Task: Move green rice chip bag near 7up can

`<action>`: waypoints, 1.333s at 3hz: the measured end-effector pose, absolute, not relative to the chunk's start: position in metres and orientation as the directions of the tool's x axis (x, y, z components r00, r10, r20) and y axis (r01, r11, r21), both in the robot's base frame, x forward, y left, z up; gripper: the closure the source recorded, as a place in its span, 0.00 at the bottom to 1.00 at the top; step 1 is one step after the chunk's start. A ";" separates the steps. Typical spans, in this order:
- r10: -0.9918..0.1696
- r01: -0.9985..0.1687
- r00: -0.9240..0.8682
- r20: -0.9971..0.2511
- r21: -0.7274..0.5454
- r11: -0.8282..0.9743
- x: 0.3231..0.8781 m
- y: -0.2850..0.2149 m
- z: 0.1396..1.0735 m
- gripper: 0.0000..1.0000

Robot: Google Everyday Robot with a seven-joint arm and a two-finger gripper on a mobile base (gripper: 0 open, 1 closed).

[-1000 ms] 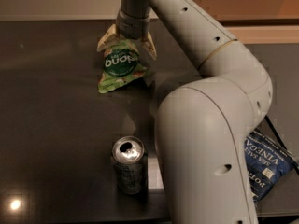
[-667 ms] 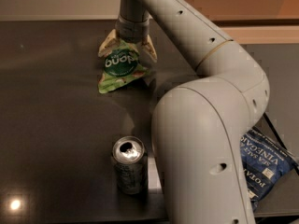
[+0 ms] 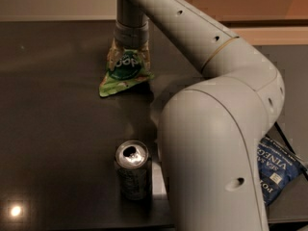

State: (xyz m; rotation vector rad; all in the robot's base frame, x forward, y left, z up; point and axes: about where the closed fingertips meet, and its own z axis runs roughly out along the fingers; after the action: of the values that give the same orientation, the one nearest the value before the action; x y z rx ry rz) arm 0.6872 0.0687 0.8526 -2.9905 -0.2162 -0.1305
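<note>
The green rice chip bag (image 3: 126, 71) is light green with a dark round logo and sits on the dark table at the upper middle. Its lower corner rests on the table. My gripper (image 3: 130, 49) comes straight down on the bag's top and is closing on it, with pale fingers (image 3: 117, 52) on both sides of the crinkled top. The 7up can (image 3: 132, 170) stands upright near the front edge, with its silver top and opening showing. The can is well below the bag in the view, about a bag's length and a half away.
My arm's large elbow joint (image 3: 211, 153) fills the right half of the view, close to the right of the can. A dark blue chip bag (image 3: 276, 170) lies at the right, partly behind the arm. The dark table (image 3: 53, 105) reaches the front edge just below the can.
The arm's elbow has shifted a little, and the wrist stands more upright over the bag. The bag has barely moved and the gripper is now closing on it. The can has not moved.
</note>
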 end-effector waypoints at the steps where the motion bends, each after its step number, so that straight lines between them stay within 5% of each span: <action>1: 0.142 0.151 0.986 0.087 -0.114 -0.982 0.676 0.067 0.852 0.61; 3: 0.137 0.148 0.985 0.108 -0.101 -0.984 0.651 0.064 0.872 1.00; 4: 0.132 0.144 0.985 0.109 -0.107 -0.984 0.619 0.063 0.887 1.00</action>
State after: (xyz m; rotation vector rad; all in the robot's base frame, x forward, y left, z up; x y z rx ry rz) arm 0.6189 0.0631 0.8874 -3.0154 -0.2100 -0.1542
